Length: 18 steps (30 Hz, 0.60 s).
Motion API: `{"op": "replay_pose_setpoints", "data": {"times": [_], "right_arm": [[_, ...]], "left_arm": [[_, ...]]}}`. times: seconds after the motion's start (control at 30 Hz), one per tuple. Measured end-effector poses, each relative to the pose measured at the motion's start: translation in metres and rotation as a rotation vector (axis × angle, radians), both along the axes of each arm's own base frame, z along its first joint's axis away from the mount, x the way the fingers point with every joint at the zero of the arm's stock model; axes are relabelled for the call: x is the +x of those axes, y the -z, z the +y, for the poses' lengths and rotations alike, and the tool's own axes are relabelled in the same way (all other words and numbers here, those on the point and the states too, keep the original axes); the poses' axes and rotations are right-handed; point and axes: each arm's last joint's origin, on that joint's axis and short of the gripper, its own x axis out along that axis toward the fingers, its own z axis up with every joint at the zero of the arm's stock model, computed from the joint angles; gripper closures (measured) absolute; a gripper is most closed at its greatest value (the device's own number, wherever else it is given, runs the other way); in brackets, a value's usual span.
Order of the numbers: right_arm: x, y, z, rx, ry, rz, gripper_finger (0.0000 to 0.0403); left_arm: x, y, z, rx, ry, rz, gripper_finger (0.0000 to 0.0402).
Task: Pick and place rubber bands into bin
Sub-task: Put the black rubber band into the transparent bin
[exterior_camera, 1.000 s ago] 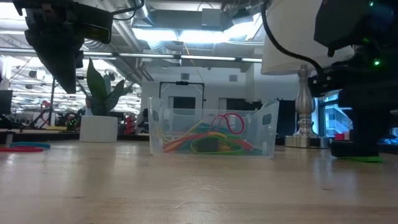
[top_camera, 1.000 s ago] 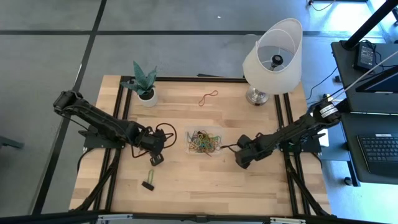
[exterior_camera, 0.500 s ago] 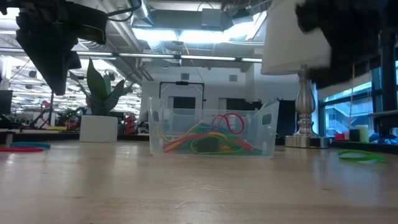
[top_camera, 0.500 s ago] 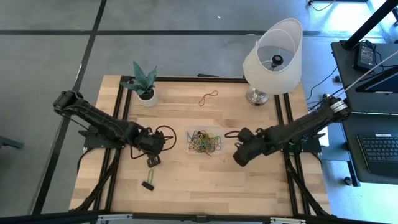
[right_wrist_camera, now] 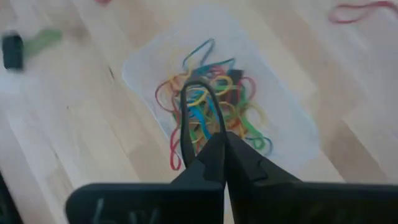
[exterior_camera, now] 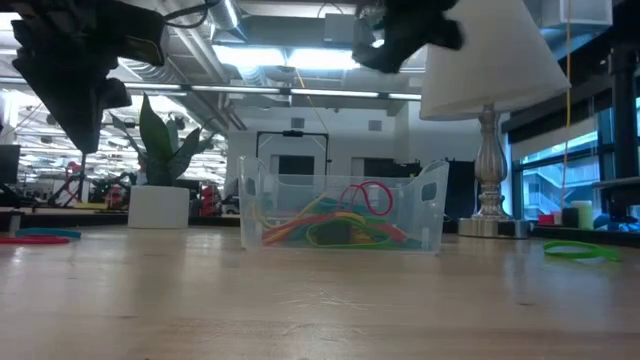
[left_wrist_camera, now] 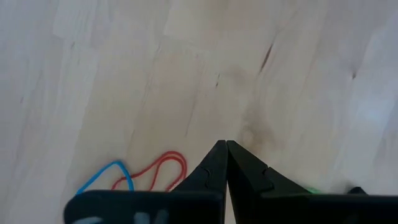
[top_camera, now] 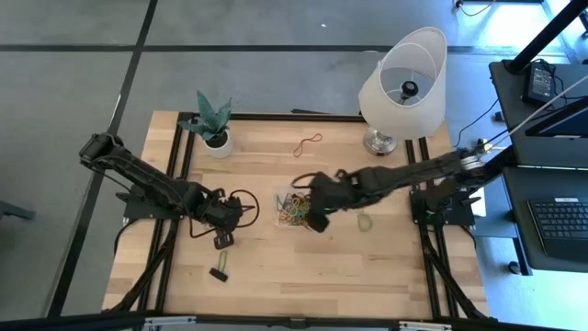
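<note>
My right pincer (right_wrist_camera: 222, 146) is pinched tight on a black rubber band (right_wrist_camera: 200, 112). The loop hangs out past my fingertips, right over the bin (right_wrist_camera: 289, 146). From above, that pincer (top_camera: 315, 221) sits over the bin's near right corner, w/ my right arm stretched across the table from the right side.

The bin (top_camera: 279, 197) is a clear little tray in the middle of the table. Inside is a pile of rubber bands (top_camera: 299, 208): red, yellow, green, blue, orange. From the table-level cam I see them thru the clear wall (exterior_camera: 430, 215).

My left pincer (left_wrist_camera: 226, 149) is shut tight w/ nothing in it. It hangs above bare wood, left of the bin. A red band (left_wrist_camera: 158, 173) and a blue band (left_wrist_camera: 104, 177) lie on the wood by it.

A green band (top_camera: 366, 222) lies right of the bin. A red band (top_camera: 307, 143) lies at the far side. Plant pot (top_camera: 218, 145) is far left, lamp (top_camera: 402, 78) far right.
</note>
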Motion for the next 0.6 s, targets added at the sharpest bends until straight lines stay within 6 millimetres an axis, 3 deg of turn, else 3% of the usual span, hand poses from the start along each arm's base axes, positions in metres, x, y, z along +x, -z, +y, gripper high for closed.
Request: {"op": "replay_pose_setpoints", "data": {"times": [0.2,0.4,0.6], "right_arm": [[0.038,0.040,-0.012,0.061,-0.086,0.153,0.0403],[0.051,0.085,-0.018,0.099,-0.116,0.328,0.0403],[0.058,0.111,-0.017,0.088,-0.139,0.400,0.0388]], "left_arm": [[-0.005,-0.002,-0.009,0.008,0.011,-0.020,0.0400],[-0.015,-0.008,-0.018,0.025,-0.018,-0.075,0.0399],[-0.023,-0.012,-0.025,0.017,-0.034,-0.101,0.0399]]}}
